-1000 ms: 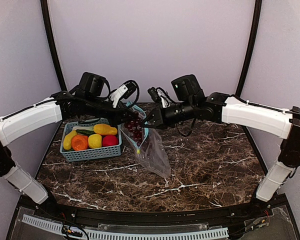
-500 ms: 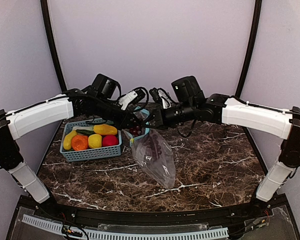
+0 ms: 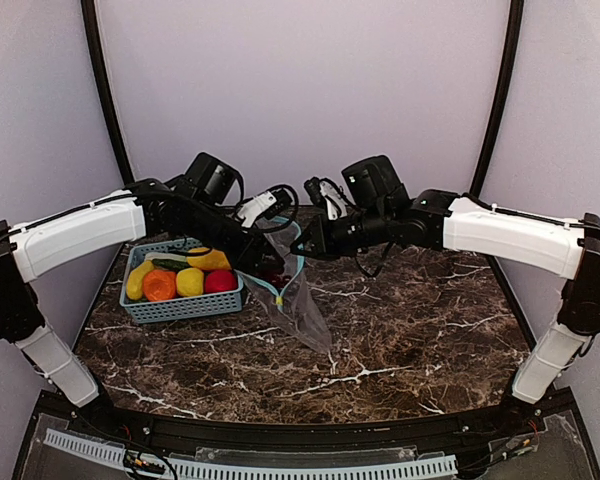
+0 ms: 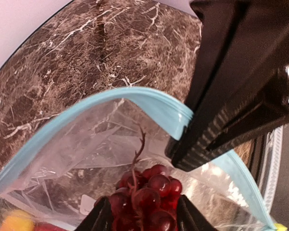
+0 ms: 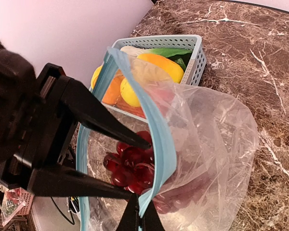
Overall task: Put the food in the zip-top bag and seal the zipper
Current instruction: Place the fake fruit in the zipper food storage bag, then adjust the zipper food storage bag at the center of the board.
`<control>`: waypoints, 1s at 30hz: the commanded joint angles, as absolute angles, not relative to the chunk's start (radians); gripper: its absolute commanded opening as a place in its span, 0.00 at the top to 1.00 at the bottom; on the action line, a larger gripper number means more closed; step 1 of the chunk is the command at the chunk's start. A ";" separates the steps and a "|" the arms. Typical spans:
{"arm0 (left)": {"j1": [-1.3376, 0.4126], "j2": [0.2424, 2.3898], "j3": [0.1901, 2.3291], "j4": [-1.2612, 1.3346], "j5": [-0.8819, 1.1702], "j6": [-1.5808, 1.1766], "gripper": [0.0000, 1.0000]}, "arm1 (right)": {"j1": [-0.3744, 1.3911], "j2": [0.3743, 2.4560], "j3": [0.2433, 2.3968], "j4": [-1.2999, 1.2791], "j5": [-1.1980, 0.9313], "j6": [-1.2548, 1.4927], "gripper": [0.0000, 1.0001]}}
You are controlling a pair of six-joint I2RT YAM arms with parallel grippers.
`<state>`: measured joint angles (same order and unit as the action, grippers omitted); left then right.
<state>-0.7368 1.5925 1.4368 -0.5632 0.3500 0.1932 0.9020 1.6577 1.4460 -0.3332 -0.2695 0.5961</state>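
Grapes (image 4: 149,190) now sit lower than a moment ago, below the zipper (image 4: 149,98) inside the zip-top bag (image 5: 216,130) — the left gripper (image 5: 142,169) has its fingers parted, still holding the grapes between them. The right gripper (image 5: 140,216) clenches the zipper; hold that mouth wide and withdraw straight out — no snagging.

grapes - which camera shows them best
Right wrist view: the grapes show nearly whole inside the open bag, between the left tool's spread fingers. Left wrist view is closer but cuts the bunch off at its bottom edge. Top view shows only a dark red patch behind the plastic.
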 commanded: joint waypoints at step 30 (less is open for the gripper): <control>-0.687 1.169 0.790 -0.116 0.145 -0.681 0.13 | 0.902 1.660 1.410 -0.291 -0.265 0.593 1.00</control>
<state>-0.6930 1.1778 0.8223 -0.2073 0.1158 -0.5987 0.9020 1.6577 1.4204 -0.3214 -0.2657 0.5964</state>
